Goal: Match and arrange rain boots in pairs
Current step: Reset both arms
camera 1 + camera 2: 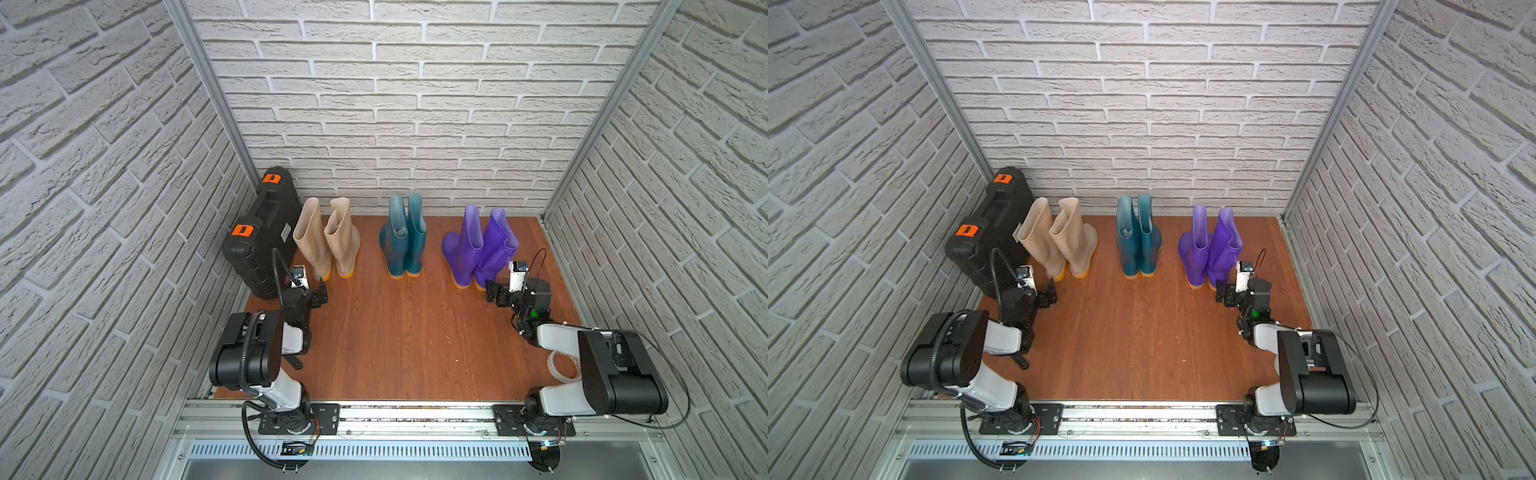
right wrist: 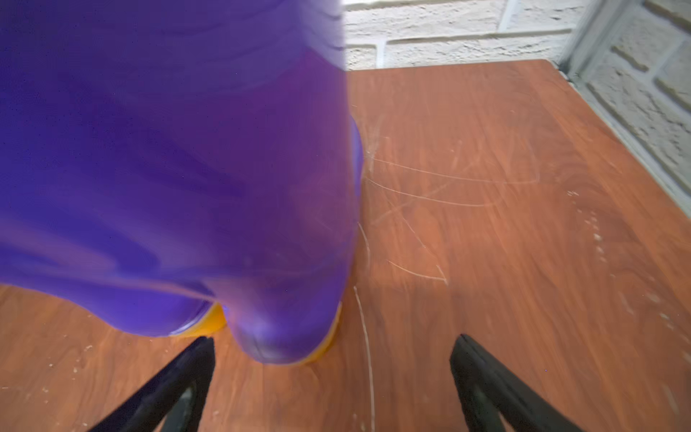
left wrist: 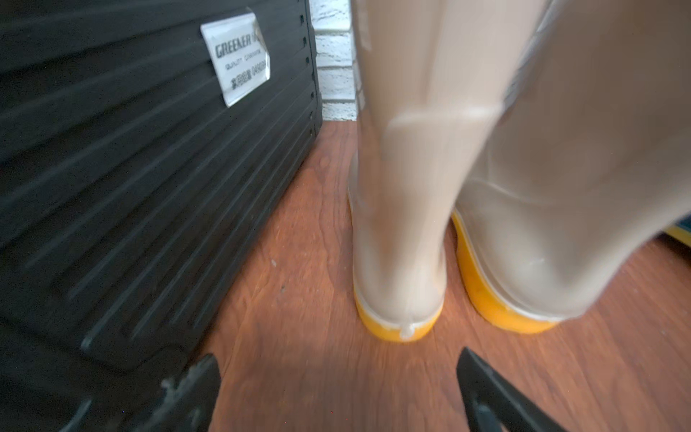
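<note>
Behind beige boots (image 1: 341, 245) my left gripper (image 1: 321, 294) gapes empty; behind purple boots (image 1: 495, 245), my right gripper (image 1: 491, 293) too. Best retreat straight, touching nothing.

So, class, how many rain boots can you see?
6: two beige boots beside the black case, two teal boots in the middle, two purple boots rightmost. None seem hidden.

Black hard case (image 1: 257, 232) with orange latches stands on edge against the left brick wall (image 1: 104, 187), on a scratched wooden tabletop (image 1: 415, 340). Clear tape roll (image 1: 552, 365) front right.
</note>
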Tool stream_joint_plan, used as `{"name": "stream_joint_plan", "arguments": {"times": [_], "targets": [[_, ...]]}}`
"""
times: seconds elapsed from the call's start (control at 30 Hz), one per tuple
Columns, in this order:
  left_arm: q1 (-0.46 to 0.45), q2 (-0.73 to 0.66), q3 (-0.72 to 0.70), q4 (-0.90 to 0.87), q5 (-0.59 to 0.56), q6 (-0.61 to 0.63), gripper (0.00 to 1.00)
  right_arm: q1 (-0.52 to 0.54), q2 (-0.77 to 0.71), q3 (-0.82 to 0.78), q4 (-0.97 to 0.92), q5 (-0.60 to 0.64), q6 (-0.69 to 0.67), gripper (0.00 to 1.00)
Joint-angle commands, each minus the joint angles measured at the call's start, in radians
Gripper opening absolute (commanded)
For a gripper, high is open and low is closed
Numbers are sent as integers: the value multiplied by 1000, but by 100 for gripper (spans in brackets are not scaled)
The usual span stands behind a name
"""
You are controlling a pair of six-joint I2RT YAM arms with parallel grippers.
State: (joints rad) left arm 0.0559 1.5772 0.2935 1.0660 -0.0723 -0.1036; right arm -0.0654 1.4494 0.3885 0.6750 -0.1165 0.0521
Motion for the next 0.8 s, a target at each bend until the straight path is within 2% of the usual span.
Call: {"name": "stream_joint_plan", "arguments": {"times": [0.0, 0.13, 0.77], "targets": [[0, -6, 37, -35, -2, 13, 98, 32, 26, 5, 101, -26, -48, 100], [7, -7, 99, -162, -15, 1, 98, 39, 35, 3, 117, -32, -53, 100], [12, -8, 96, -149, -5, -3, 98, 40, 37, 12, 98, -23, -54, 100]]}}
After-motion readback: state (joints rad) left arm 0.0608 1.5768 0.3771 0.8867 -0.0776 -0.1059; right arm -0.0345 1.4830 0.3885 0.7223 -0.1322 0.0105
